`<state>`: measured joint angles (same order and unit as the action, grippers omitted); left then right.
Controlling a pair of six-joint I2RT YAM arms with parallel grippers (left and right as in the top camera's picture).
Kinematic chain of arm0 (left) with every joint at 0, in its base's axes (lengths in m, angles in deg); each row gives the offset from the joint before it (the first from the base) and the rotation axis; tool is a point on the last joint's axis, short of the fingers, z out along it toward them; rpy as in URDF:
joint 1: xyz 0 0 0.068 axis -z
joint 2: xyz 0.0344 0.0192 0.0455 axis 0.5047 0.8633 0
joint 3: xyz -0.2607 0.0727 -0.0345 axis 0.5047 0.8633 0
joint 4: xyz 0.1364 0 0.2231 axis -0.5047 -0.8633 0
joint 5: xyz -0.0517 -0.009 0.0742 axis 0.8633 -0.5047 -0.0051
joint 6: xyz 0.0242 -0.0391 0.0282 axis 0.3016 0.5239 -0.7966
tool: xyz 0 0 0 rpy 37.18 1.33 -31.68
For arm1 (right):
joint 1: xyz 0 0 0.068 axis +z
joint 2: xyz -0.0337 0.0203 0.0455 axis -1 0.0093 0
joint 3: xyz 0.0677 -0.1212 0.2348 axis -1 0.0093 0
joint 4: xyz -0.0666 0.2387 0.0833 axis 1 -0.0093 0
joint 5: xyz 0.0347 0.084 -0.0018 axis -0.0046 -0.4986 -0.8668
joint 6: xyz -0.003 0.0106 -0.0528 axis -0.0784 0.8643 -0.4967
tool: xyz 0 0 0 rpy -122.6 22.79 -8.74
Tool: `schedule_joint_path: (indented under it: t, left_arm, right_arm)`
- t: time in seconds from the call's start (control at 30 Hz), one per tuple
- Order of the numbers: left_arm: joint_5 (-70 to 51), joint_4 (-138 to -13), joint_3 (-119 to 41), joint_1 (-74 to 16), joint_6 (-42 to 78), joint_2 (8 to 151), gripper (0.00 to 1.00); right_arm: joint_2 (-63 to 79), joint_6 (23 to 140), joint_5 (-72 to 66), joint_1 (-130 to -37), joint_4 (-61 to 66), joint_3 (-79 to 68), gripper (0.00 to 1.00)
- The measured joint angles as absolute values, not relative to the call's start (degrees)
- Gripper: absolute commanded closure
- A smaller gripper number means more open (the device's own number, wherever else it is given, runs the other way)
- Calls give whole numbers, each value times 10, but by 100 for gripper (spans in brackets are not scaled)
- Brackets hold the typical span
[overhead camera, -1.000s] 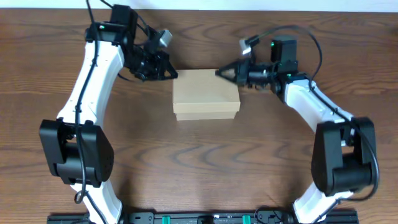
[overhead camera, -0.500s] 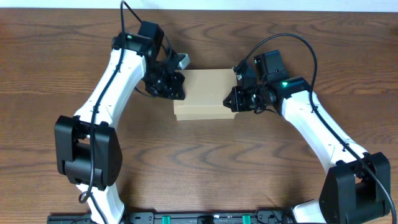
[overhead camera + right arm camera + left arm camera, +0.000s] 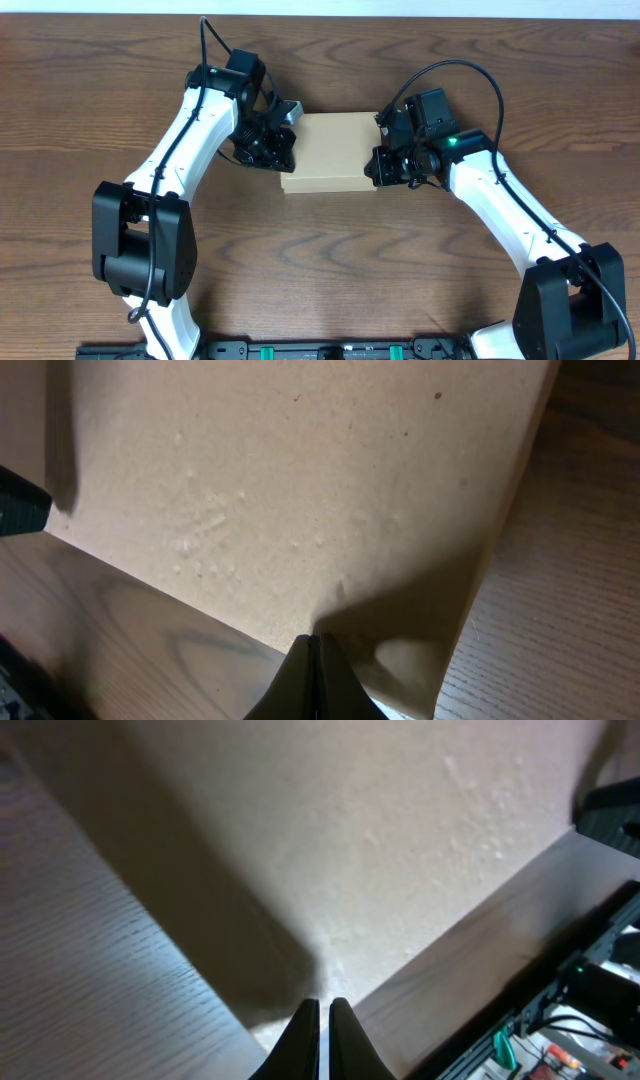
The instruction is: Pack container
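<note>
The container (image 3: 330, 150) is a small tan cardboard box with its lid down, at the middle of the table. It fills most of the left wrist view (image 3: 400, 850) and the right wrist view (image 3: 300, 490). My left gripper (image 3: 284, 157) is shut and empty, its tips at the box's left edge (image 3: 322, 1003). My right gripper (image 3: 374, 168) is shut and empty, its tips at the box's front right corner (image 3: 314, 639). No pens or markers are in view.
The dark wood table (image 3: 320, 270) lies all around the box. A black rail (image 3: 320, 350) runs along the table's front edge. A pale wall strip (image 3: 400, 6) lines the far edge.
Both arms have swung in from behind the box to its left and right sides. The box has stayed in place.
</note>
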<state>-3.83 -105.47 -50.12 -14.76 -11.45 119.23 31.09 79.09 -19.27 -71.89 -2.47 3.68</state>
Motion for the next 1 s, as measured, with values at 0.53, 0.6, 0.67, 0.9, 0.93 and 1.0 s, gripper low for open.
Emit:
schedule_joint_path:
  t: [0.53, 0.6, 0.67, 0.9, 0.93, 1.0]
  left_arm:
    - [-96, -1106, -498, -147, -83, 1071, 94]
    - [-101, -1116, -498, -143, -78, 1018, 94]
    - [-107, -1124, -498, -134, -73, 965, 94]
    - [-151, -1113, -459, -61, -43, 791, 94]
    - [-155, -1110, -441, -50, -36, 766, 94]
    - [-164, -1085, -390, -30, -22, 717, 94]
  right_arm:
    - [136, 794, -173, -719, -115, 46, 99]
    - [71, 794, -155, -719, -157, 46, 98]
    - [13, 795, -138, -719, -194, 46, 99]
    - [-160, 795, -110, -719, -283, 68, 99]
    - [-184, 795, -109, -719, -287, 78, 98]
    - [-236, 796, -107, -719, -294, 108, 98]
